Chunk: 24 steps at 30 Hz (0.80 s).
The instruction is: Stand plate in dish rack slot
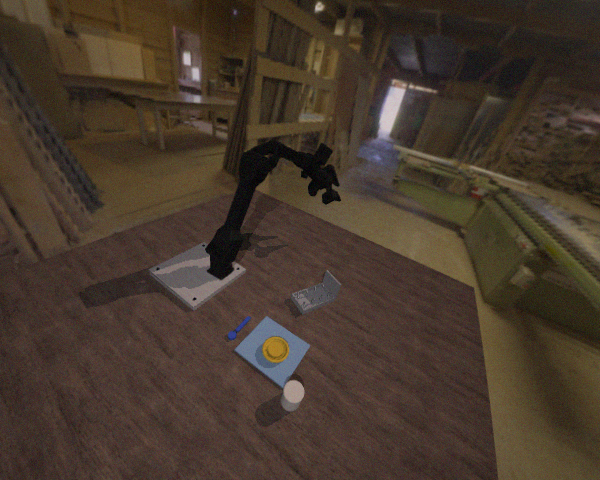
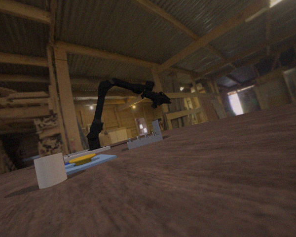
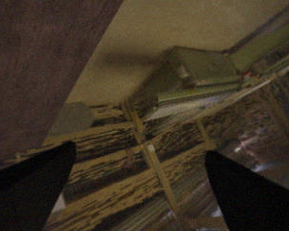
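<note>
The yellow plate (image 1: 275, 349) (image 2: 82, 160) lies flat on the blue square board (image 1: 253, 348) (image 2: 105, 158). The small grey dish rack (image 1: 332, 282) (image 2: 146, 141) stands on the table beyond the board, with short rails along it and a tall panel at one end. Nothing shows standing in its slots. My gripper (image 1: 336, 189) (image 2: 164, 102) (image 3: 142, 152) is open and empty. It hangs high above the table, up beyond the rack and far from the plate. Neither the plate nor the rack shows in the wrist view.
A white cylinder (image 1: 292, 395) (image 2: 51, 170) stands by the near corner of the board. A blue spoon (image 1: 240, 327) lies beside the board, on the side of the arm's pale base plate (image 1: 186, 289). The brown wooden table (image 1: 393, 361) (image 2: 181, 173) carries everything.
</note>
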{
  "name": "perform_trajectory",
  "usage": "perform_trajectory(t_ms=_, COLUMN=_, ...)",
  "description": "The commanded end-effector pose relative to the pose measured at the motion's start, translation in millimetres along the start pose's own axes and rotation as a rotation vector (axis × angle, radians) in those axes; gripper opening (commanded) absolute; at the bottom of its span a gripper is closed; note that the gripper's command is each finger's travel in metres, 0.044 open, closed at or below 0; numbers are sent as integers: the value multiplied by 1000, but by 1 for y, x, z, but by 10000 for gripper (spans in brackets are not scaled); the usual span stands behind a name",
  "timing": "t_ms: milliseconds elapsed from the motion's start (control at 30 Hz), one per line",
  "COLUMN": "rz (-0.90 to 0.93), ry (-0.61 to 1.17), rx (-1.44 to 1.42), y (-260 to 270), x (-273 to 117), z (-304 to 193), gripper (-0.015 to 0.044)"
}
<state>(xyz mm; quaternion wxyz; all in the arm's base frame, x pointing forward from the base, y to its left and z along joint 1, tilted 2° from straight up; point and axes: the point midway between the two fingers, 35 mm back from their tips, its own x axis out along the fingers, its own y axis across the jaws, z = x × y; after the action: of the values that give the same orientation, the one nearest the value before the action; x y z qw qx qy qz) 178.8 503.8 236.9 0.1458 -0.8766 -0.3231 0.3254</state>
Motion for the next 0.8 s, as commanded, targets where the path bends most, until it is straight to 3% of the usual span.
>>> perform_trajectory(t_ms=0, rz=56, ry=3, rx=107, y=29, x=5, z=-21, gripper=400)
perform_trajectory(t_ms=767, rz=365, ry=60, rx=643, y=185, x=5, z=-102, gripper=400)
